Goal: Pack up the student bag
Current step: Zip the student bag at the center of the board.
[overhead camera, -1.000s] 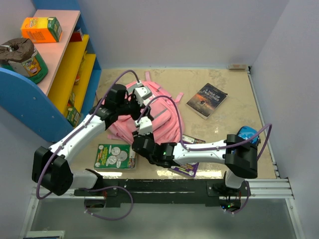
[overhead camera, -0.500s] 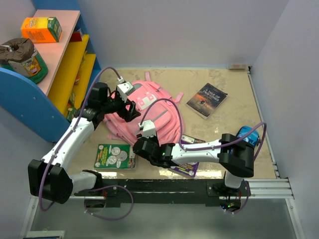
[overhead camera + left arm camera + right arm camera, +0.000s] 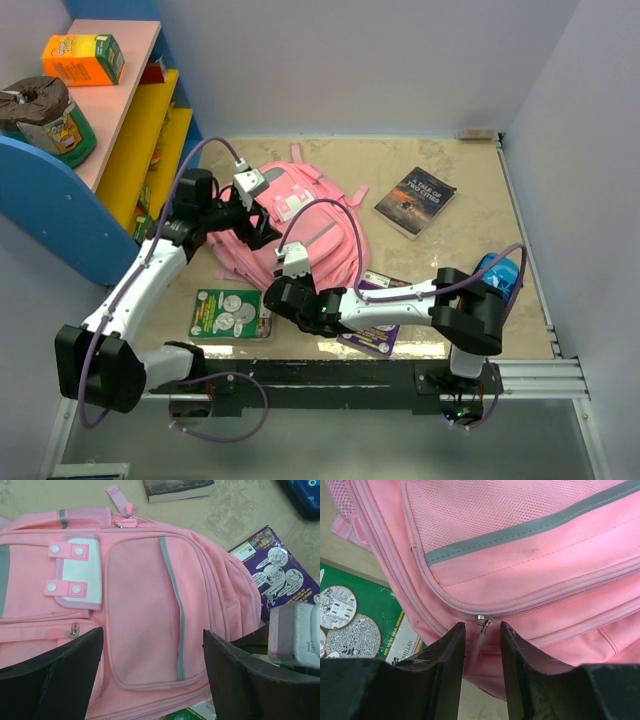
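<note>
The student bag (image 3: 322,212) lies flat, a pink backpack with its front pockets up, near the table's middle. My left gripper (image 3: 262,228) hovers over its left part, open wide. In the left wrist view the left gripper (image 3: 152,632) frames the mesh front pocket (image 3: 142,615) and holds nothing. My right gripper (image 3: 286,274) is at the bag's near edge. In the right wrist view the right gripper (image 3: 482,626) stands narrowly open astride a zipper pull (image 3: 481,622) on the bag (image 3: 530,570). The pull hangs in the gap, touching neither finger.
A dark book (image 3: 415,201) lies at the back right. A green book (image 3: 232,313) sits beside the bag's near left corner, and a purple book (image 3: 378,335) is under my right arm. A blue pouch (image 3: 497,272) is at the right edge. A blue and yellow shelf (image 3: 100,150) stands on the left.
My left arm has pulled back to the left off the bag's middle and stays open. My right gripper has come down and narrowed a little around the zipper pull.
</note>
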### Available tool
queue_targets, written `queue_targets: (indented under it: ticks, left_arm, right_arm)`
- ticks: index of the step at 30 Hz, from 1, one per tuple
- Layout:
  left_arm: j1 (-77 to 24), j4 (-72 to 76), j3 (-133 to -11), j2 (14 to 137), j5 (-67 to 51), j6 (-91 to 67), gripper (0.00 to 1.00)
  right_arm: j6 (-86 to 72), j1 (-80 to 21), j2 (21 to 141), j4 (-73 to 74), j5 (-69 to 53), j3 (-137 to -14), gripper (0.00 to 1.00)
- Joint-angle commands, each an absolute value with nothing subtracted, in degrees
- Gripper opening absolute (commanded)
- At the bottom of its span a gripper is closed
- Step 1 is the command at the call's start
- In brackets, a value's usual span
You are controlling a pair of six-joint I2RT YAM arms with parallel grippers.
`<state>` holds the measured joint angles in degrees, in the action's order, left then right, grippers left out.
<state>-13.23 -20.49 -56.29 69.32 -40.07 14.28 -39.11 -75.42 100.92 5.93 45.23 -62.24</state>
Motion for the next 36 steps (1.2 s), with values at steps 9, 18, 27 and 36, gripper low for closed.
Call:
queue_targets:
  ticks: [9, 18, 27, 36]
  left_arm:
    - [-10.8, -20.3, -56.9, 69.6, -42.8, 17.4, 0.84]
    - [-10.5, -27.5, -55.3, 71.1, -48.2, 29.3, 0.82]
    - [-18.3, -29.0, -48.6, 68.4, -51.1, 38.8, 0.78]
    - [-23.3, -24.9, -46.8, 69.8, -44.7, 41.0, 0.79]
  right_arm:
    - [-39.2, -75.3, 101.0, 7.2, 47.5, -65.2, 0.07]
    - [-35.9, -74.1, 89.6, -3.6, 42.2, -53.2, 0.00]
    - [-33.7, -70.7, 86.8, -10.3, 32.7, -50.4, 0.00]
    - [-34.5, -68.4, 84.1, -12.0, 29.3, -48.0, 0.00]
